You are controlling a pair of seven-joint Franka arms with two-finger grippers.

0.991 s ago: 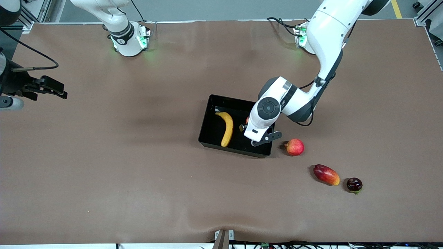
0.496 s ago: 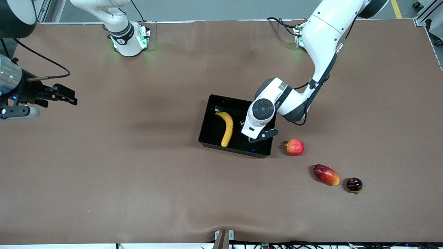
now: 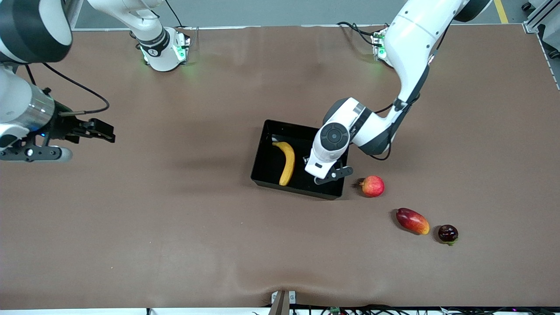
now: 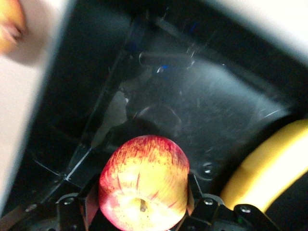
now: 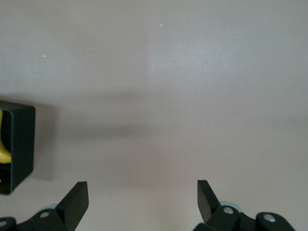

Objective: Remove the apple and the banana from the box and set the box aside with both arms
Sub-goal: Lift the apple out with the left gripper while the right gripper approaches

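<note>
The brown table [image 3: 175, 218] is carrying the black box [image 3: 267, 162] near its middle, with the banana [image 3: 287, 162] lying inside. The left gripper [image 4: 142, 214] is hanging over the box's inside, pinching the apple [image 4: 143, 183] between its fingers. The right gripper [image 5: 142, 199] is hovering over bare table toward the right arm's end, fingers spread wide.

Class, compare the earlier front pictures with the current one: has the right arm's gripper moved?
Yes. The right gripper, jaws open, has travelled over the bare table toward the black box, which stayed put with the banana inside.
</note>
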